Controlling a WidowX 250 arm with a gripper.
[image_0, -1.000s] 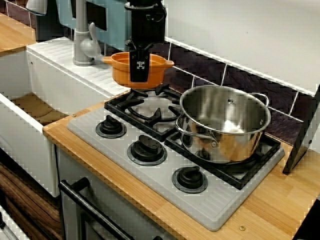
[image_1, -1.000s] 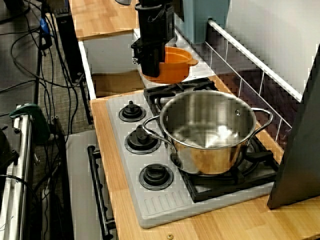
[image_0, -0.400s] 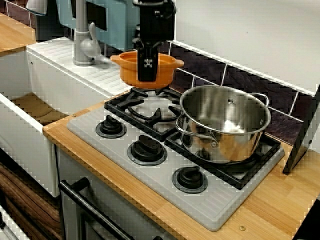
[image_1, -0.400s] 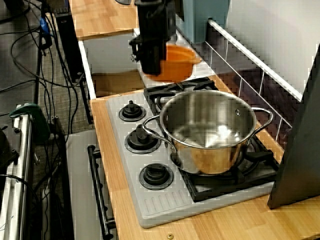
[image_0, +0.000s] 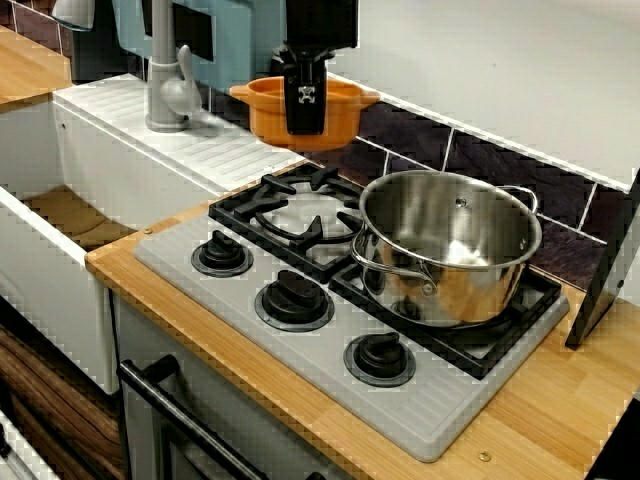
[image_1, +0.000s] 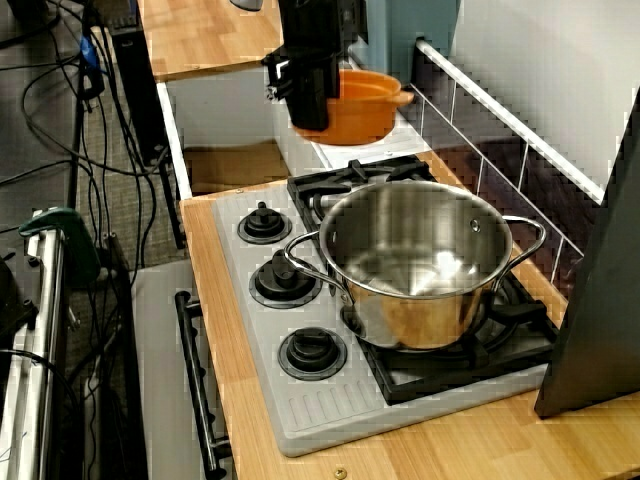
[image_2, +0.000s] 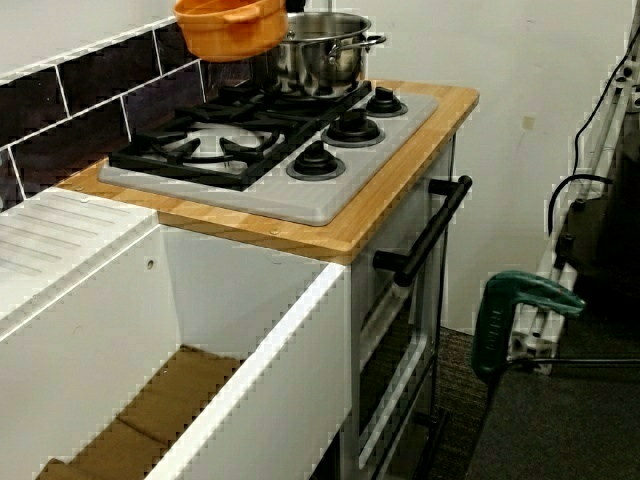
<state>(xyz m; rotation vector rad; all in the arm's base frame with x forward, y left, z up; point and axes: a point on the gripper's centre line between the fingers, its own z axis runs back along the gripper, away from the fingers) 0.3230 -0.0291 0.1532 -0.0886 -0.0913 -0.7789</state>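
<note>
Clamped on its near rim, the pincer (image_0: 305, 112) holds the orange pot (image_0: 346, 110) aloft; it looks light, stiff and somewhat slippery.

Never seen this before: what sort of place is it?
Probably a mock kitchen in a lab: grey gas hob with black grates, white sink, loose black cables on the floor.

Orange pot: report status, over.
Gripper shut on orange pot rim. Pot in the air, near the empty burner. Steel pot on next burner, apart.
</note>
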